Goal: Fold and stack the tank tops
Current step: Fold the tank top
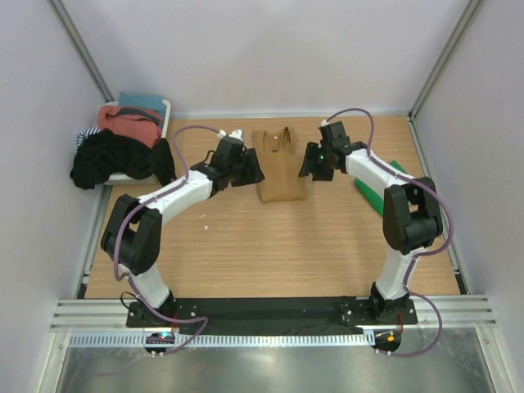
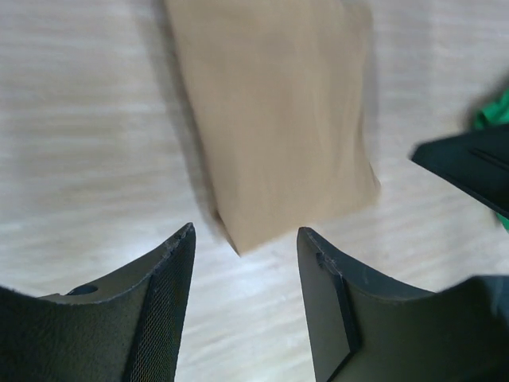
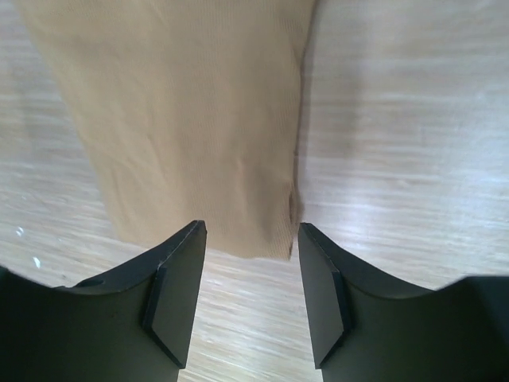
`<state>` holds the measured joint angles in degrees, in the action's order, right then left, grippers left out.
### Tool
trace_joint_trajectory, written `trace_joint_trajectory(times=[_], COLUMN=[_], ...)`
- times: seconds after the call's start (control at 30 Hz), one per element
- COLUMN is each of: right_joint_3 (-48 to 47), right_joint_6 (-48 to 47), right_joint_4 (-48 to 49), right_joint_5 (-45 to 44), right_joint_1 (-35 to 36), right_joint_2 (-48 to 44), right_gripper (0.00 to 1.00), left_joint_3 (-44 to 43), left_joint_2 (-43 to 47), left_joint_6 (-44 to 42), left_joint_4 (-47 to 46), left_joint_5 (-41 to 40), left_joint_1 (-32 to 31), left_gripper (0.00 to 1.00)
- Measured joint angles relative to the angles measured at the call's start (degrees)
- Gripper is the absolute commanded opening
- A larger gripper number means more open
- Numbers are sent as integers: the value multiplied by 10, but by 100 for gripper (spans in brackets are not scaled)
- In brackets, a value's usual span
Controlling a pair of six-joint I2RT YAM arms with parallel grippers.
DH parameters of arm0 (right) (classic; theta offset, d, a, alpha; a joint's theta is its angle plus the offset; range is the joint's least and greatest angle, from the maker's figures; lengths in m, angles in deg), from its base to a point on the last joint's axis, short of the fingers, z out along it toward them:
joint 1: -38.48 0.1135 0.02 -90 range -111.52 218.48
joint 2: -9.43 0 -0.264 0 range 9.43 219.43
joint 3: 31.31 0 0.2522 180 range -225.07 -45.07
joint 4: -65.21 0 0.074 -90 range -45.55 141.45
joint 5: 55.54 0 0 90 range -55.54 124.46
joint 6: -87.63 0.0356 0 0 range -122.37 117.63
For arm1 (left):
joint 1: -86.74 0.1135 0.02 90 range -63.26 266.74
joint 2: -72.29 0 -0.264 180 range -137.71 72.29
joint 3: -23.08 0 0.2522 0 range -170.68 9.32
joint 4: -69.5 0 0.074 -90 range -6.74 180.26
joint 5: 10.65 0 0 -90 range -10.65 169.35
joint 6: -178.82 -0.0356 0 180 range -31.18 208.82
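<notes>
Top view. Tan top (image 1: 282,176) lies flat at the far middle of the tabletop (image 1: 270,246), folded to a narrow strip, straps toward the far edge. Left claw (image 1: 248,170) sits just beside its left side and right claw (image 1: 313,162) just beside its right. Green top (image 1: 398,169) lies near the right edge, partly hidden by the right arm. Clothes pile (image 1: 119,151) sits in a white bin (image 1: 166,110) at the far-left corner. Pale wood grain surface; plain white walls (image 1: 262,49) with metal frame posts (image 1: 82,41) on three sides.

Left wrist view. Left claw (image 2: 242,231) is released, with nothing between its fingers. A near corner of the tan top (image 2: 278,119) lies just beyond the gap. A green scrap (image 2: 497,111) shows at the right margin. The view is blurred.

Right wrist view. Right claw (image 3: 250,227) is also released and empty, over the strip's near hem (image 3: 238,247). The cloth lies smooth, with one faint crease.

Judgement: the strip looks ready for a crosswise fold. To do it well:
- Pinch both near corners at the same level, catching every layer.
- Lift only enough to clear the wood.
- Carry the hem toward the straps with the arms moving together, so the edges line up.
- Let go only once the cloth rests flat.

An uneven grip would likely skew the fold.
</notes>
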<state>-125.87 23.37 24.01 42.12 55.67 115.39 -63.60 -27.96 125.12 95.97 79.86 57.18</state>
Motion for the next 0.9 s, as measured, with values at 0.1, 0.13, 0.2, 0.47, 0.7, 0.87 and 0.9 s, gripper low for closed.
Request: trace_joint_trajectory(times=[0.1, 0.13, 0.2, 0.47, 0.7, 0.87, 0.9], right_joint_3=[48, 64, 82, 105, 112, 119, 123], right_joint_6=[1, 2, 3, 9, 11, 15, 16], right_joint_4=[17, 23, 28, 63, 82, 88, 88], right_joint_5=[15, 20, 27, 50, 68, 74, 74], right_joint_1=[0, 0, 0, 3, 4, 6, 7], right_joint_2=[-4, -4, -4, 3, 12, 17, 17], right_gripper=[56, 55, 54, 44, 27, 1, 1], left_joint_3=[49, 57, 65, 64, 64, 64, 64], left_joint_2=[11, 7, -2, -66, -105, -107, -107], left_joint_6=[19, 24, 30, 49, 58, 68, 68], left_joint_4=[-36, -42, -46, -95, -110, -110, -109], left_joint_5=[20, 25, 30, 45, 57, 56, 56], left_joint_1=[-19, -21, -21, -31, -34, -34, -35], left_gripper=[56, 56, 56, 46, 33, 0, 0])
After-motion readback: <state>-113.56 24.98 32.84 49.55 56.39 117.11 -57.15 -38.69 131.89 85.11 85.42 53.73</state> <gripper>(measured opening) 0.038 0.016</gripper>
